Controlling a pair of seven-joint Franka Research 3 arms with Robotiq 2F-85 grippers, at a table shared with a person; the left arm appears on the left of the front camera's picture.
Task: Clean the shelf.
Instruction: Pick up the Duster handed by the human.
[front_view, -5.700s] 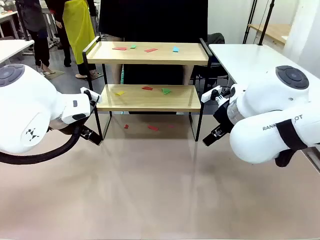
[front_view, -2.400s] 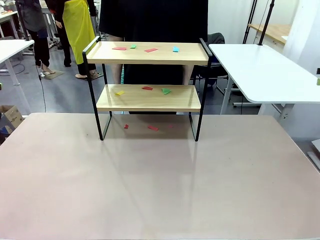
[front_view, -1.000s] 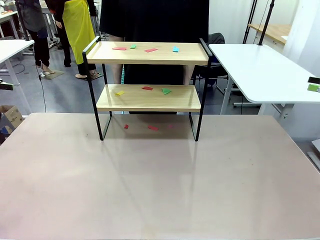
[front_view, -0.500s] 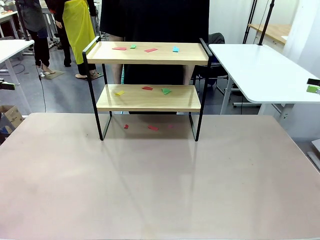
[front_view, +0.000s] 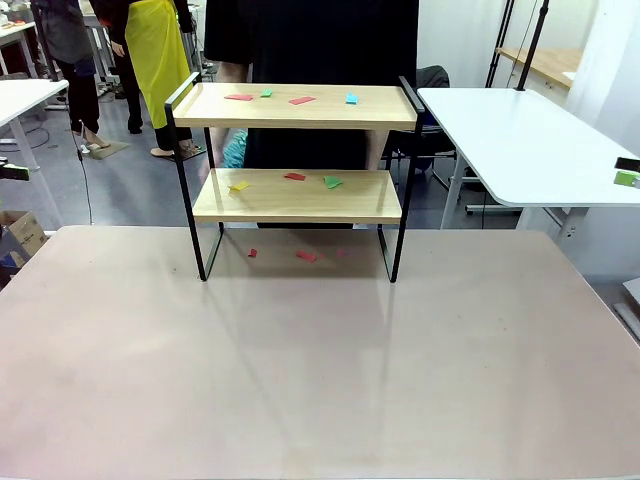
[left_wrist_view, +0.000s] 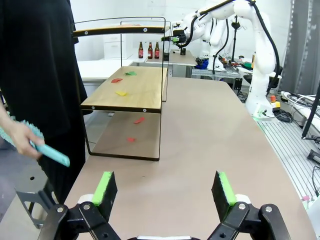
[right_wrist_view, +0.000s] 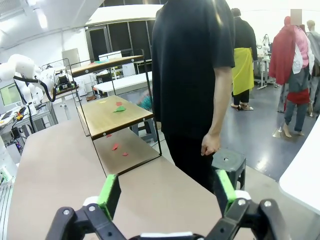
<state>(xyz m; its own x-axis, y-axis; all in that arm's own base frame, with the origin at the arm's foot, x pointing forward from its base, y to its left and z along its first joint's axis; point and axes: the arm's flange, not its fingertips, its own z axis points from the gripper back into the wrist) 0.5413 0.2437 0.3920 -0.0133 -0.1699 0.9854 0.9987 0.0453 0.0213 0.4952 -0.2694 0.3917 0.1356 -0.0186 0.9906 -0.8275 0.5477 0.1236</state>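
The shelf stands at the far middle of the table, with its two wooden boards in a black frame. Small coloured scraps lie on it: a red scrap and a blue scrap on the top board, a yellow scrap and a green scrap on the lower one. My left gripper is open and empty, off the table's left end, facing the shelf. My right gripper is open and empty at the right end, facing the shelf.
A person in black stands behind the shelf, and a hand holds a teal brush. Red scraps lie on the table under the shelf. A white side table stands at the right.
The teal brush has come into sight behind the shelf's left side as the person's arm moved. Both grippers have moved up and out to the table's ends.
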